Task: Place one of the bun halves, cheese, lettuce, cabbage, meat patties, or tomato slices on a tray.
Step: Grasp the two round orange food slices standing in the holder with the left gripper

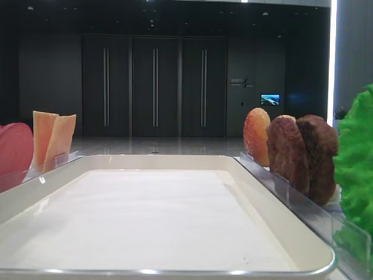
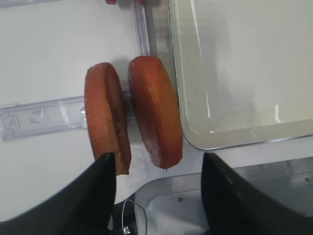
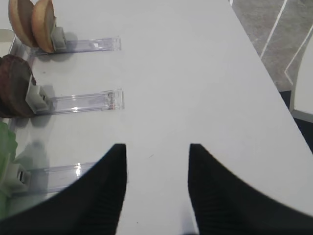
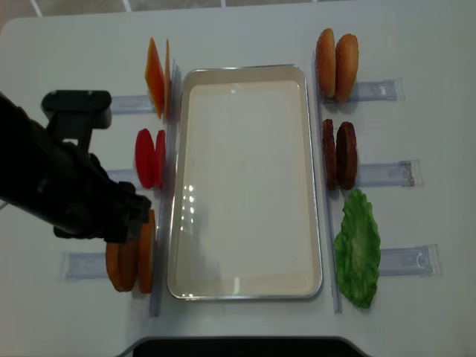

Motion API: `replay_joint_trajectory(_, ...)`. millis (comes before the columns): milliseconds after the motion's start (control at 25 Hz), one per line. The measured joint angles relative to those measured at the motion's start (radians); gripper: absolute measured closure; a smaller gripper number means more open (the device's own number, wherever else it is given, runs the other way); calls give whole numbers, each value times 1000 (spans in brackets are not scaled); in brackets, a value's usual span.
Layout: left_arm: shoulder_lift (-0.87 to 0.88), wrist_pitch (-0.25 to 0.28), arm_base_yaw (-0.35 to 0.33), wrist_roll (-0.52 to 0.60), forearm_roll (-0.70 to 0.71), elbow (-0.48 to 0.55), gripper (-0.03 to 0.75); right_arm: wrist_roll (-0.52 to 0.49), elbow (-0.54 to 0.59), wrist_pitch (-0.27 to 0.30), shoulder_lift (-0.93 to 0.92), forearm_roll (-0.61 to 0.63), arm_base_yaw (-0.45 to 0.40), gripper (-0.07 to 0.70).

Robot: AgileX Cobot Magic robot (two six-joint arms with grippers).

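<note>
Clear plastic racks (image 4: 379, 91) stood every ingredient on edge along both long sides of the tray (image 4: 245, 282), probably so a claw could straddle a disc from above and lift it straight out. Tray sat mid-frame in the overhead view on the white tabletop (image 4: 416, 30), nothing on its bare, glossy floor yet.

Left column, top to bottom: cheese (image 4: 155, 76), tomato slices (image 4: 149, 158), two orange bun pieces (image 4: 130, 262) at lower left, just beside the tray rim. Right column: second bun pair (image 4: 336, 53), meat patties (image 4: 338, 155), lettuce (image 4: 358, 249).

Left arm (image 4: 52, 186) reached in from the left edge, wrist angled down over the lower-left buns. Left claw (image 2: 159, 188) was spread wide, fingers (image 2: 98, 196) flanking the two buns; left finger overlapped the outer bun's lower edge in the wrist view, contact not certain. Nothing gripped. My read: lining up for a bun pick.

Right arm not visible overhead. Right claw (image 3: 157, 191) was parted over bare tabletop at the lower frame, holding nothing, well clear of the racks on its left; looked parked.
</note>
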Motion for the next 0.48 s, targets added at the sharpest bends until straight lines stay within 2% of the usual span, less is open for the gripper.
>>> replay_joint_trajectory(160, 22, -14, -28, -53, 27, 0, 293, 0, 0, 0, 0, 0, 0, 341)
replay_joint_trajectory(480, 105, -69, -30, -51, 19, 0, 293, 0, 0, 0, 0, 0, 0, 341)
